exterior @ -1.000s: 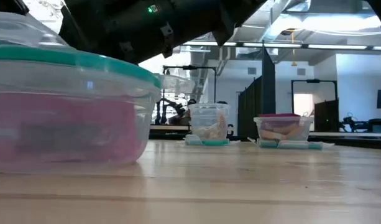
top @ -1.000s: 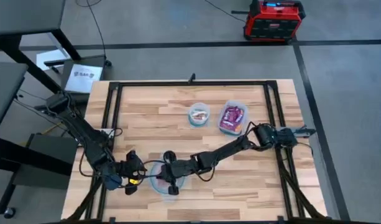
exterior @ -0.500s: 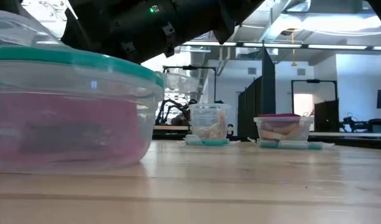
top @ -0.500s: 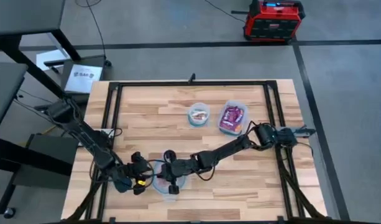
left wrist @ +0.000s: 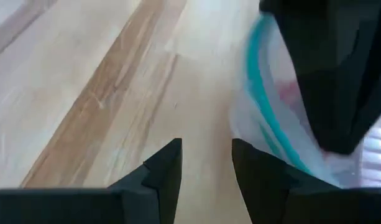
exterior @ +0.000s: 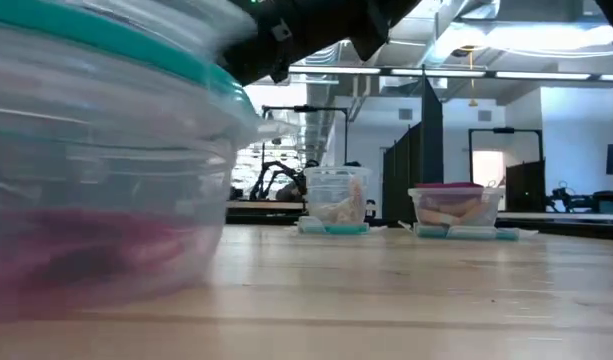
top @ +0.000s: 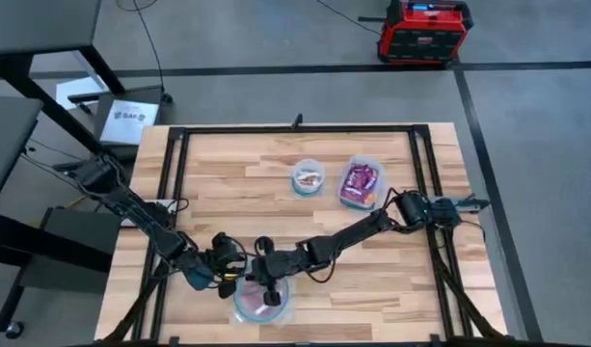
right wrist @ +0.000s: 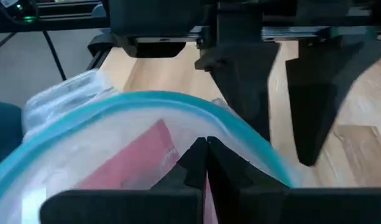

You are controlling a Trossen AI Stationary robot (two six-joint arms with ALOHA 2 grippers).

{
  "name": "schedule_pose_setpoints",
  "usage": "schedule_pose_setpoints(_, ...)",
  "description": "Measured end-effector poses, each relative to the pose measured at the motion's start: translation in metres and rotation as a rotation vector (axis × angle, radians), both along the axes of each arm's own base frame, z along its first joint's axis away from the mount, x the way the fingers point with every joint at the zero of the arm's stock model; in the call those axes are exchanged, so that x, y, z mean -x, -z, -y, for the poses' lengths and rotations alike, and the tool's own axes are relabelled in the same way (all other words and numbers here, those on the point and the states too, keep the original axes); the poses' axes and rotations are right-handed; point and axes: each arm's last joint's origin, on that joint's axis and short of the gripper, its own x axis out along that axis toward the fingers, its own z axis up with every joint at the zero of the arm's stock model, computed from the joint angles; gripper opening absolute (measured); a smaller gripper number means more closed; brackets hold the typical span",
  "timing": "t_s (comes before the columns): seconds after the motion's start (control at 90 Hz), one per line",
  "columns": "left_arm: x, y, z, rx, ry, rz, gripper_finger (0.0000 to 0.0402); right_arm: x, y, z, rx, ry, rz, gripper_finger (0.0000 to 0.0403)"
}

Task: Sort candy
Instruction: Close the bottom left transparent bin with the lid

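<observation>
with the right gripper pinched shut above the near container holding red candy, and the left gripper open just beside that container, keep it level so nothing spills.

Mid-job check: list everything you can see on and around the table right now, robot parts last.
Round container: one, clear with teal rim, red candy inside, near table edge.
Small round container: one, clear, teal rim, far centre.
Rectangular container: one, clear, purple-red candy, beside the small round one.
Table: one, light wood, black frame.
Red case: one, on the floor beyond.
Left claw: open, beside the round container.
Right claw: shut, over the round container.
</observation>
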Motion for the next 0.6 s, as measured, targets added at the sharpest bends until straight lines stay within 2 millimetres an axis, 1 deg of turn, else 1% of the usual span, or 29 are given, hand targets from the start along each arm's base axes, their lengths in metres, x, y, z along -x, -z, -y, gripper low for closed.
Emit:
schedule_pose_setpoints(0.2, -0.001, 0.000, 0.001, 0.002, 0.009, 0.005, 0.0129, 0.000, 0.001, 0.003, 0.019, 0.033, -0.004, 0.0000)
schedule_pose_setpoints(0.344, 0.000, 0.003, 0.000, -0.005, 0.006, -0.025, 0.0129, 0.000, 0.000, 0.003, 0.038, 0.016, 0.002, 0.0000)
schedule_pose_setpoints(0.478, 0.005, -0.001, -0.003, -0.006, 0.026, -0.060, 0.0129, 0.002, -0.012, 0.000, 0.040, -0.018, 0.028, 0.0000)
schedule_pose_setpoints(0.6, 0.011, -0.014, -0.008, 0.010, 0.038, -0.054, 0.0129, 0.008, -0.031, 0.000, 0.048, -0.024, 0.032, 0.0000)
